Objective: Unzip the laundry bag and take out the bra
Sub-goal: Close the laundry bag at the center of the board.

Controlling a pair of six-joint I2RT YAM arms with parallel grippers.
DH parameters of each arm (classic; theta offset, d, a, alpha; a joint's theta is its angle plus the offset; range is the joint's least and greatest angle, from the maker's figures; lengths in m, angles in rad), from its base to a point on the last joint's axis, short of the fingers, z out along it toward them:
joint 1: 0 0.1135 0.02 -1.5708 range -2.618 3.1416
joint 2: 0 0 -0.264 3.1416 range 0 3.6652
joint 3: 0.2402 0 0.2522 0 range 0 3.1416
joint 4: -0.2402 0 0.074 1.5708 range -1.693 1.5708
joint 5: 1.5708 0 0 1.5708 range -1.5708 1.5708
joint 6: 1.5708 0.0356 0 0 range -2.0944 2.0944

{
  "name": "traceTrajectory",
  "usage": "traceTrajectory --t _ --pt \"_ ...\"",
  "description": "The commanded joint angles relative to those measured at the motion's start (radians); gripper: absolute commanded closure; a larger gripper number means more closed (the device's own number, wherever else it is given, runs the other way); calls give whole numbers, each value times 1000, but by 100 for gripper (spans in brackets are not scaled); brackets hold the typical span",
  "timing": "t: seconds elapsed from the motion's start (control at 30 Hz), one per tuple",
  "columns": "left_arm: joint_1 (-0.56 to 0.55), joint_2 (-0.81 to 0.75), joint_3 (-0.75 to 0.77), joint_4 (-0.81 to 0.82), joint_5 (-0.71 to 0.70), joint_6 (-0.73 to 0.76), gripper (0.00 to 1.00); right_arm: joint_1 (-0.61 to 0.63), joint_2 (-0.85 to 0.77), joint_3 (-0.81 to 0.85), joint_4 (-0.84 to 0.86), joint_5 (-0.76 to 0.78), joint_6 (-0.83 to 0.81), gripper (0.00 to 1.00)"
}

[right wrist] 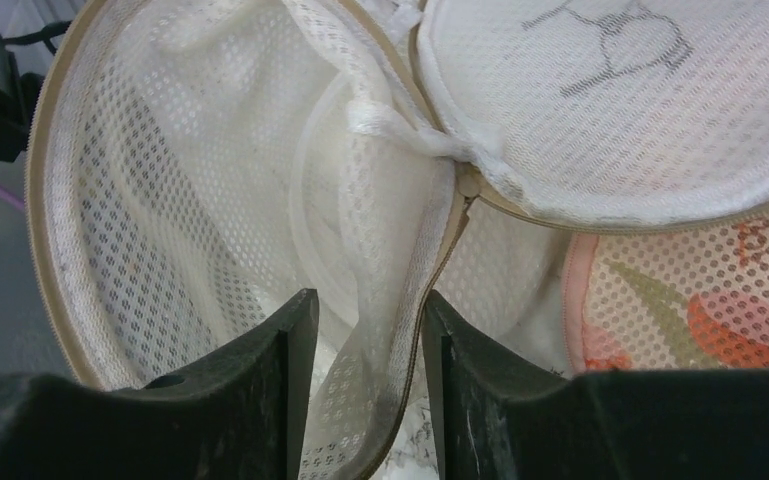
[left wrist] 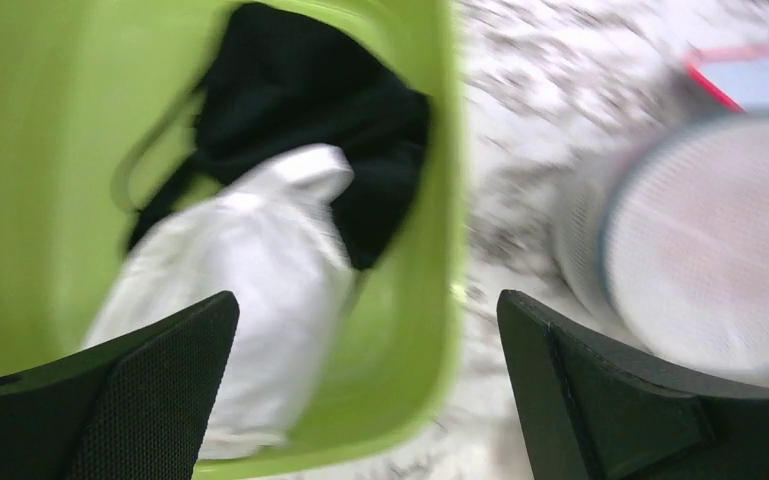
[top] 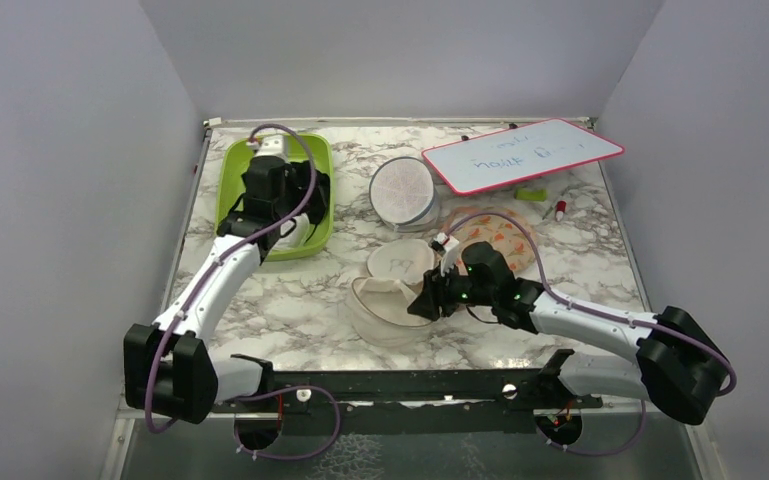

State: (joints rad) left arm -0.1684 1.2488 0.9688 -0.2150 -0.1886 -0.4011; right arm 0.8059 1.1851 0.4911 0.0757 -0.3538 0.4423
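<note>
The laundry bag [top: 385, 308] lies unzipped at the table's middle, its cream lid with the bra drawing [top: 400, 262] flipped back. In the right wrist view its mesh inside [right wrist: 190, 190] looks hollow. My right gripper [top: 430, 300] is partly open around the bag's tan zipper rim [right wrist: 400, 330], which runs between the fingers [right wrist: 370, 300]. The black bra [left wrist: 310, 110] lies in the green bin [left wrist: 400, 360] partly under a white cloth [left wrist: 250, 280]. My left gripper [left wrist: 368, 300] hangs open and empty over the bin's right rim; it also shows in the top view [top: 285, 200].
A plain gridded mesh pod [top: 403, 190] stands right of the green bin [top: 235, 165]. An orange floral pouch [top: 505, 240] lies behind my right arm. A pink-edged whiteboard [top: 520, 155] and a red-capped marker [top: 560, 210] are at the back right. Grey walls enclose the table.
</note>
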Motion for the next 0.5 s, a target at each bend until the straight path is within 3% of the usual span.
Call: traceTrajectory --t 0.0,0.1,0.23,0.47 --pt "-147 -32 -34 11 302 104 4 6 -42 -5 0 -57 -17 53" --pt "-191 -27 -114 115 449 72 9 5 -61 -36 -23 -18 5 46" --pt "-212 44 -171 183 554 4 9 6 -49 -92 36 -56 45 46" --pt "-239 133 -231 274 632 -55 1 5 28 -169 131 -104 118 63"
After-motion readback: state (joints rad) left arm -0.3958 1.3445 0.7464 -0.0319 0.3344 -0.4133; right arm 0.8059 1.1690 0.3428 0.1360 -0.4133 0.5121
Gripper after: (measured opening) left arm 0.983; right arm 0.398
